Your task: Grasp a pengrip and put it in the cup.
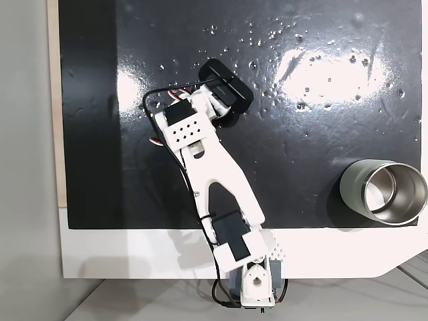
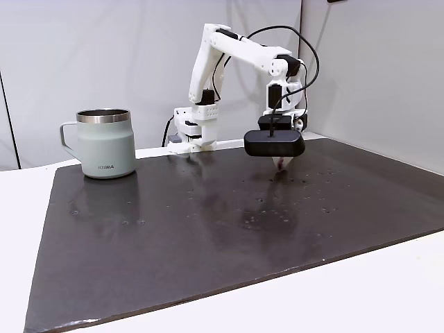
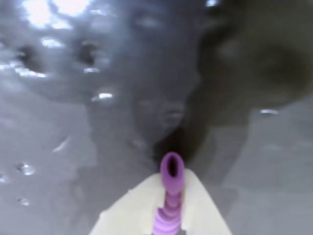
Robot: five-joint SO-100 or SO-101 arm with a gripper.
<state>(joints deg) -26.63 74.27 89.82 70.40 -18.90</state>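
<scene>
In the wrist view the gripper [image 3: 168,215] is closed on the pengrip [image 3: 169,196], whose lilac ribbed body sits pinched between the two cream fingers [image 3: 132,213]. Its open end pokes out past the fingertips toward the dark mat [image 3: 73,122]. The lower part of the pengrip runs off the bottom edge of the picture, so its full length cannot be seen. The mat surface behind it is blurred, with only soft glints showing.

In a fixed view from above, the arm [image 1: 214,174] reaches over the mat, but the black wrist camera housing [image 1: 226,85] covers the gripper and the pengrip cannot be made out. The cup [image 1: 388,194] stands well apart at the right edge of that view, its shiny interior showing.

In a fixed view from the side, the gripper [image 2: 281,162] hangs low over the mat [image 2: 208,229], and only a small pinkish tip shows beneath the housing; whether it touches the mat cannot be told. The cup [image 2: 104,143] stands on the far left corner of the mat on the bench [image 2: 347,291].
</scene>
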